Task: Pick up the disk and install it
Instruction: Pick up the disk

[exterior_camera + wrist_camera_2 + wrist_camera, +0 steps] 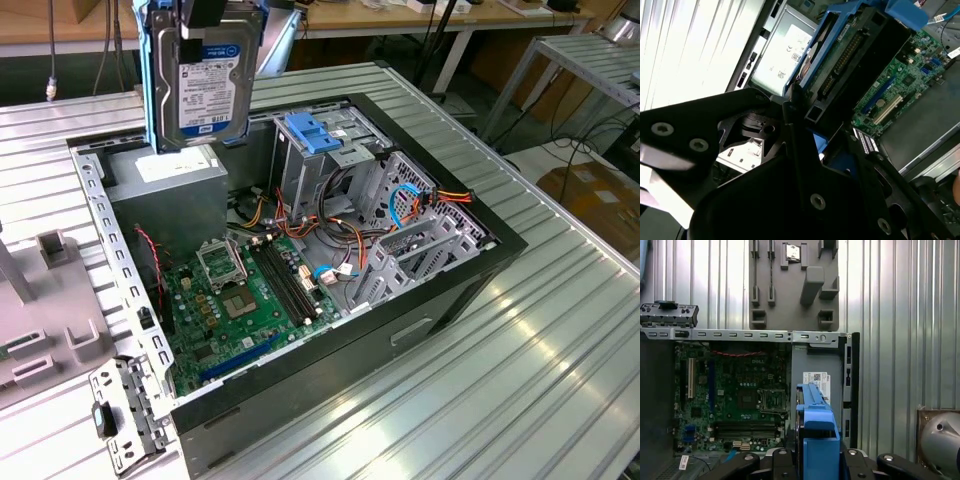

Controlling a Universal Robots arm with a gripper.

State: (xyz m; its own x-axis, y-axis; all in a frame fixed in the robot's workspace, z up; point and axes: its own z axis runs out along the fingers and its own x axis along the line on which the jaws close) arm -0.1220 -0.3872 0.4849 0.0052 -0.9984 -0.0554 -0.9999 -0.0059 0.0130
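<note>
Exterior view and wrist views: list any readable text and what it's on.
On the disk: "WD Blue" and "1.0TB"; fine label print too small to read.
On the grey metal box: white sticker print too small to read.
On the motherboard: "DELL"; other markings too blurred to read.

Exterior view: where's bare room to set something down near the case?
Bare ribbed table on the exterior view's right of the case, and along its near side. Crowded: cables and drive cage inside; grey fixture at that view's left; the disk overhead.
</note>
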